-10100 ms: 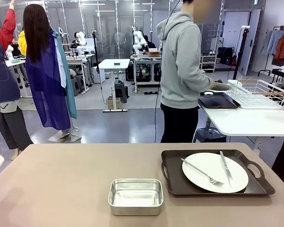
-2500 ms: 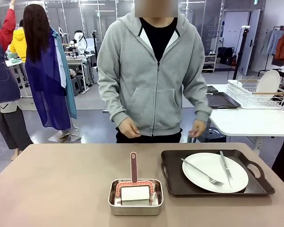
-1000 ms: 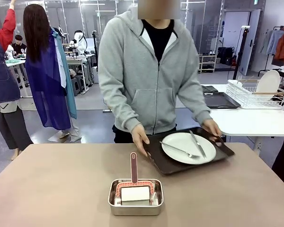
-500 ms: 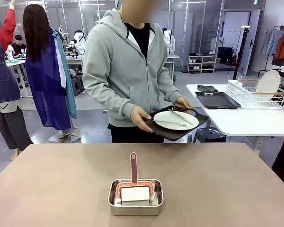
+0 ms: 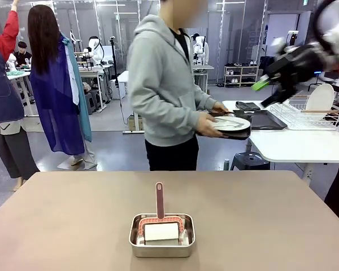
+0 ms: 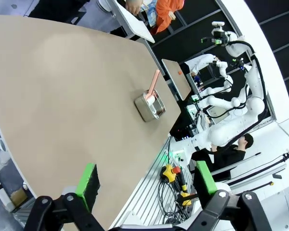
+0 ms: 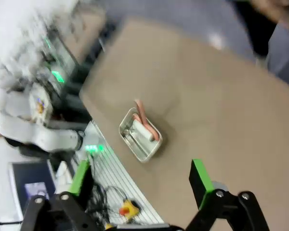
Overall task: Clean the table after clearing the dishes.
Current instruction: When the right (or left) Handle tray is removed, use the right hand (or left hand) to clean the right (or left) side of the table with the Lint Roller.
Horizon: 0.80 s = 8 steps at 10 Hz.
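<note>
1. Both stand wide and empty — left gripper [image 6: 147,179], right gripper [image 5: 265,93]; the blurred right one could strike the person [image 5: 164,84] holding the dishes [image 5: 231,123] beyond the table [image 5: 73,214].
2. Roller [image 5: 161,230] in the mid-table pan [image 5: 161,252] — a crooked grab could tip it.

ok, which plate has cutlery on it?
The plate lying flat on the tray that the person carries; the other plate stands upright in the white rack.

My gripper [image 7: 140,179] hangs high over the taupe table [image 7: 221,110], its green-padded fingers [image 7: 200,179] spread wide with nothing between them. Below me sits a small steel pan [image 7: 134,149] holding a pink-handled roller [image 7: 142,131] with a white roll. The scene in my right wrist view is motion-blurred.
</note>
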### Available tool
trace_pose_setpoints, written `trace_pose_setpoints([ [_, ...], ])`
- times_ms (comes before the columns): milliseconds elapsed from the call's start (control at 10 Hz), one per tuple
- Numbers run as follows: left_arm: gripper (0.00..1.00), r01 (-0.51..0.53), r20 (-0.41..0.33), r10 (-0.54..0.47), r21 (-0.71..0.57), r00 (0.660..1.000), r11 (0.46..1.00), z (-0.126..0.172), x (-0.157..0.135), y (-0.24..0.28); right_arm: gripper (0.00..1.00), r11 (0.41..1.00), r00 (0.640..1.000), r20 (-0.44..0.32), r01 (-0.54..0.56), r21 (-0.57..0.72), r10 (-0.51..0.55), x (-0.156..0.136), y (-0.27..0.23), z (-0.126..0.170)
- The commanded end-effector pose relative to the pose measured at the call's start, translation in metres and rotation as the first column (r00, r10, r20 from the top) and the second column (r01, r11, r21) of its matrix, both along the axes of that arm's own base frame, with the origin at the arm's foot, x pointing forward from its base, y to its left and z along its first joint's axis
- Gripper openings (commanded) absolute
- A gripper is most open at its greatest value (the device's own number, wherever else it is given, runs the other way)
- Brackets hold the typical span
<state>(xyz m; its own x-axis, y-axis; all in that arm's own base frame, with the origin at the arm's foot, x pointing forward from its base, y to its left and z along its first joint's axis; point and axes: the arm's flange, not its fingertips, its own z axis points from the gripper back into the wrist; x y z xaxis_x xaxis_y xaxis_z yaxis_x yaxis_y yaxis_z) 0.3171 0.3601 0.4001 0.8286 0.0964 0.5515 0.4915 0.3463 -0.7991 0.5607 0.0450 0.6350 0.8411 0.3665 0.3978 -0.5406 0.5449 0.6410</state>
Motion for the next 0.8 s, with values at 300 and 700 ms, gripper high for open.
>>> trace_pose_setpoints([
  [300,1.00,-0.001,-0.001,0.001,-0.003,1.000,1.000,0.002,-0.005,-0.006,1.00,0.875,0.923,0.103,-0.311,-0.371,0.372,0.033,0.148,-0.045],
  [700,1.00,-0.001,-0.001,0.001,-0.003,1.000,1.000,0.002,-0.005,-0.006,1.00,0.707,0.732,0.182,-0.513,-0.487,0.657,0.000,0.227,-0.102],
])
